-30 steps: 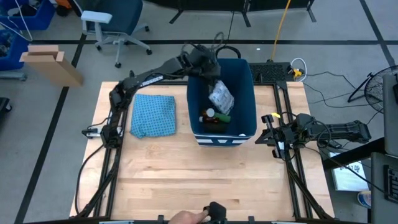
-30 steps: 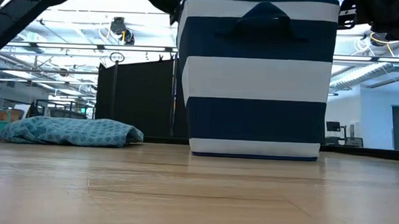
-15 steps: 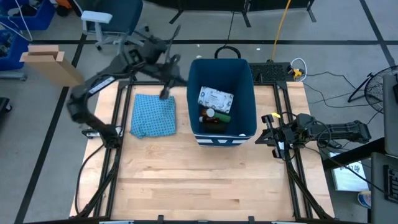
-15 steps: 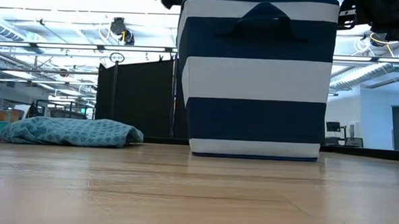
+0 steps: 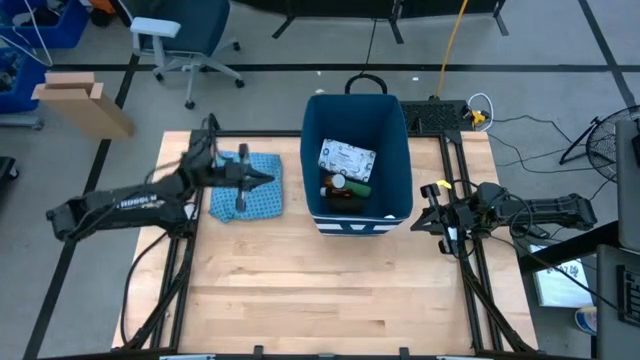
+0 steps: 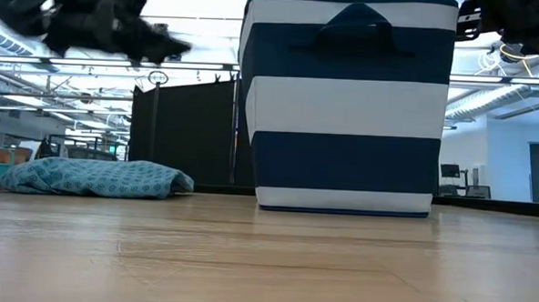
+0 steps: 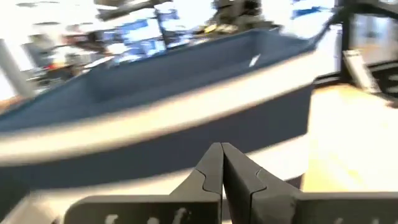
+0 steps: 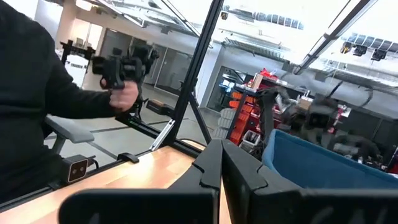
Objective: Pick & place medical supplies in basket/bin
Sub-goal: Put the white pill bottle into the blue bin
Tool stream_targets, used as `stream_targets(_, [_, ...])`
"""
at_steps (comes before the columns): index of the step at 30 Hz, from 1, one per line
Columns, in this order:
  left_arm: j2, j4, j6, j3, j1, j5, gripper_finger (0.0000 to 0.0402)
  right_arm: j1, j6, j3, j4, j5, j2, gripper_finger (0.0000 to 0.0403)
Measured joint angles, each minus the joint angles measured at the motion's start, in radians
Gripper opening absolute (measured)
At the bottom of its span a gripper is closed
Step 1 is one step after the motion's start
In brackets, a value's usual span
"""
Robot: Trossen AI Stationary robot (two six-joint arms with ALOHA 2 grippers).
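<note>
Bin (image 5: 400, 150) first: deep, dark blue, white-striped around its walls, standing mid-table. It looks soft-walled and light, so a push on its rim could shift it; its loop handle is the likely place to take hold. Inside lie the white packet (image 5: 347, 159), flat and probably light and slick, best pinched by an edge, with the green cylinder (image 5: 357, 187) and the dark bottle (image 5: 338, 194) below it, rigid enough to clamp across their width. Beside the bin, the left gripper (image 5: 262, 179) hovers over the blue cloth (image 5: 262, 198), fingers pressed together and empty. The right gripper (image 5: 425, 207) waits at the table's edge, likewise closed.

Only the high view shows the bin's contents; the low view shows just its striped wall. The right wrist view alone shows a person's hand (image 8: 124, 94) holding a device.
</note>
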State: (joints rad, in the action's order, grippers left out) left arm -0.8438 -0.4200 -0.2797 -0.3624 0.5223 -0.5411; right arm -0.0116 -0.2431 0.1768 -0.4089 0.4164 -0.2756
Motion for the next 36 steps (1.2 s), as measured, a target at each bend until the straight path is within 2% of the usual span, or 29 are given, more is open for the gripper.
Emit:
stream_targets(3, [0.045, -0.143, 0.053, 0.129, 0.001, 0.076, 0.0002, 0.000, 0.002, 0.000, -0.011, -0.028, 0.000, 0.0000])
stream_targets(7, [0.061, -0.212, 0.074, 0.203, 0.001, 0.128, 0.0005, 0.000, 0.033, 0.058, 0.066, -0.132, -0.001, 0.0000])
stream_targets(11, [0.061, -0.230, 0.076, 0.231, 0.001, 0.131, 0.0017, 0.013, 0.078, 0.228, 0.329, -0.206, -0.014, 0.0000])
stream_targets(15, [0.061, -0.210, 0.107, 0.238, 0.001, 0.130, 0.0017, 0.056, 0.153, 0.441, 0.600, -0.368, -0.084, 0.0000])
stream_targets(19, [0.061, -0.199, 0.133, 0.238, 0.001, 0.125, 0.0004, 0.101, 0.262, 0.654, 0.926, -0.553, -0.211, 0.0000])
stream_targets(22, [0.061, -0.198, 0.164, 0.238, 0.000, 0.116, 0.0005, 0.117, 0.356, 0.745, 1.104, -0.647, -0.285, 0.0000])
stream_targets(26, [0.061, -0.196, 0.218, 0.238, -0.001, 0.090, 0.0020, 0.119, 0.532, 0.809, 1.325, -0.642, -0.360, 0.0000])
stream_targets(32, [0.061, -0.196, 0.275, 0.238, -0.001, 0.061, 0.0025, 0.119, 0.865, 0.827, 1.648, -0.436, -0.476, 0.0000])
stream_targets(36, [0.061, -0.196, 0.289, 0.238, -0.009, 0.061, 0.0026, 0.124, 1.021, 0.814, 1.786, -0.415, -0.571, 0.0000])
